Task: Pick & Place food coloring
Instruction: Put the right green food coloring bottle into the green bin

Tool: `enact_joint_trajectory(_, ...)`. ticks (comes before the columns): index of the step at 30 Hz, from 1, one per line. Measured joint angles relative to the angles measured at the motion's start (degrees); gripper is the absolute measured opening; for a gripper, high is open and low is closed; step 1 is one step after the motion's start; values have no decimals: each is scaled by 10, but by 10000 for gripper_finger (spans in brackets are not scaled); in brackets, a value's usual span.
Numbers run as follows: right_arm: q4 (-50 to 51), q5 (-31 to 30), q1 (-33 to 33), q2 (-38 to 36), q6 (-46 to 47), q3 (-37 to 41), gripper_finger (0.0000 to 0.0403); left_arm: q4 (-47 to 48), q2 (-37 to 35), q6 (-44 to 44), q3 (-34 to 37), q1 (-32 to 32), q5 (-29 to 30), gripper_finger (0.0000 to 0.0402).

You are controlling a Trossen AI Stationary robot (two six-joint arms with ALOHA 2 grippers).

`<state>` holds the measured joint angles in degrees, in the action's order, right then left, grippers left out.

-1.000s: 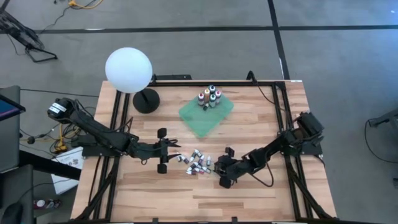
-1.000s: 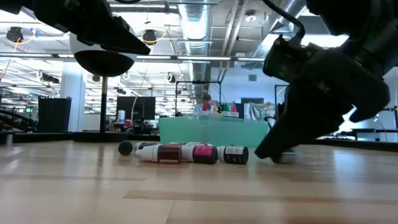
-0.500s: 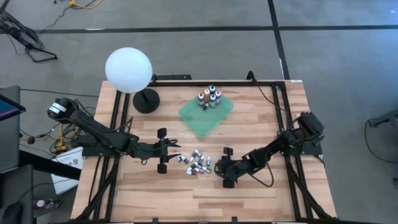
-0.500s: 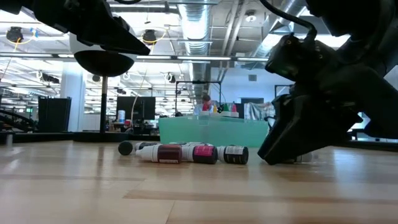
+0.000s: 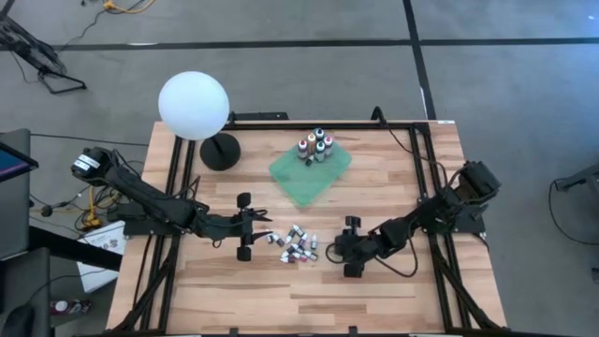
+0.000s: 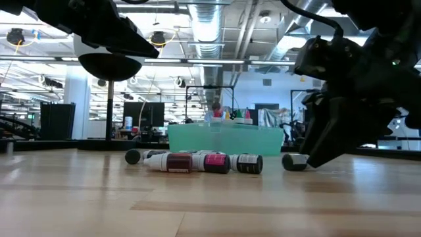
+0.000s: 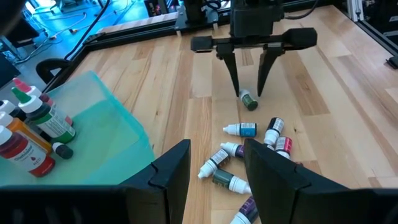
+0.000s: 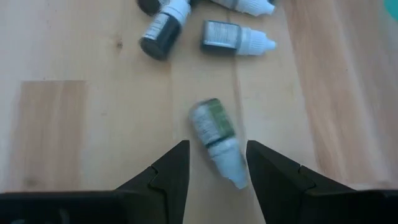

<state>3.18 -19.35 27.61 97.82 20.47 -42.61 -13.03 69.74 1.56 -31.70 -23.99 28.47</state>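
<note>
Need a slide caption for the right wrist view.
Open right hand poised over a lone green-labelled bottle lying on the table.

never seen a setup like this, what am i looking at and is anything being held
Two dark robot arms work at a wooden table. One picture looks straight down, one sits at table level, and one camera rides on each wrist. A pile of small food coloring bottles lies mid-table, and more stand on a green plastic tray beyond it. The right gripper has open jaws either side of one lying green bottle, not gripping it. The left gripper waits open beside the pile. A white ball lamp stands at the back. Nothing is held.
</note>
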Motion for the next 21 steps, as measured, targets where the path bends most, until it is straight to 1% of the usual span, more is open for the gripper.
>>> enact_joint_trajectory(3,-3,13,-5,1,-8,0,152,0,0,0,0,0,0,144)
enact_joint_trajectory(15,-10,26,-31,9,-15,0,150,0,0,0,0,0,0,144)
enact_joint_trajectory(18,-10,25,-30,9,-15,0,136,0,0,0,0,0,0,144)
enact_joint_trajectory(21,-11,25,-30,9,-15,0,111,0,0,0,0,0,0,144)
